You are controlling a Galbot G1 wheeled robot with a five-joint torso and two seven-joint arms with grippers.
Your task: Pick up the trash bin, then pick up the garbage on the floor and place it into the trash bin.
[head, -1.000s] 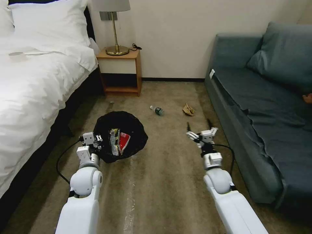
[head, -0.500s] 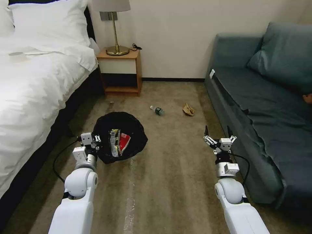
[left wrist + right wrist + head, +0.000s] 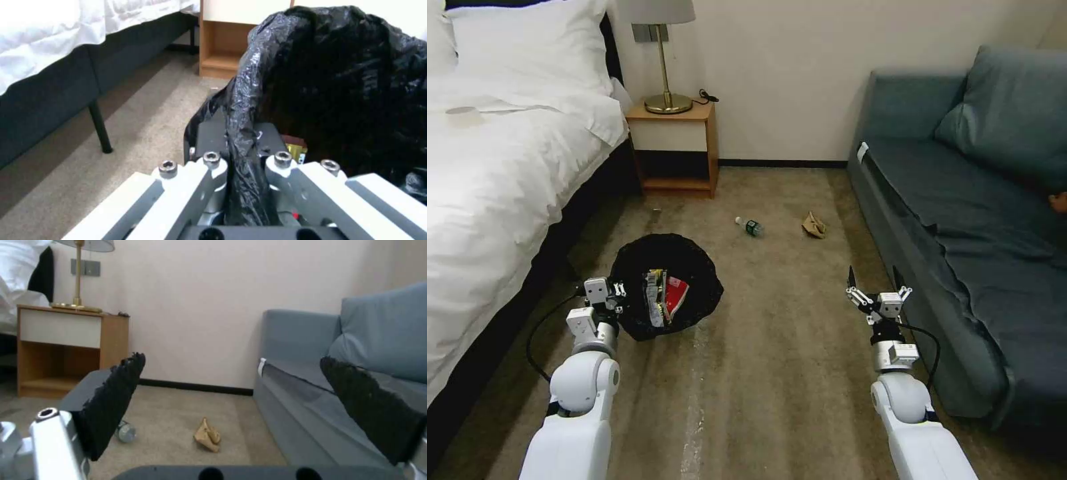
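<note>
Black crinkled liner folded over the rim of the trash bin (image 3: 667, 283) is pinched in the closed left hand (image 3: 242, 160), so the bin is held at the near left beside the bed (image 3: 494, 187). Two wrappers (image 3: 664, 300) already lie inside. The right hand (image 3: 875, 283) is held wide open and empty, aimed towards the bottle (image 3: 749, 227) and brown paper (image 3: 814, 225) farther off on the carpet.
</note>
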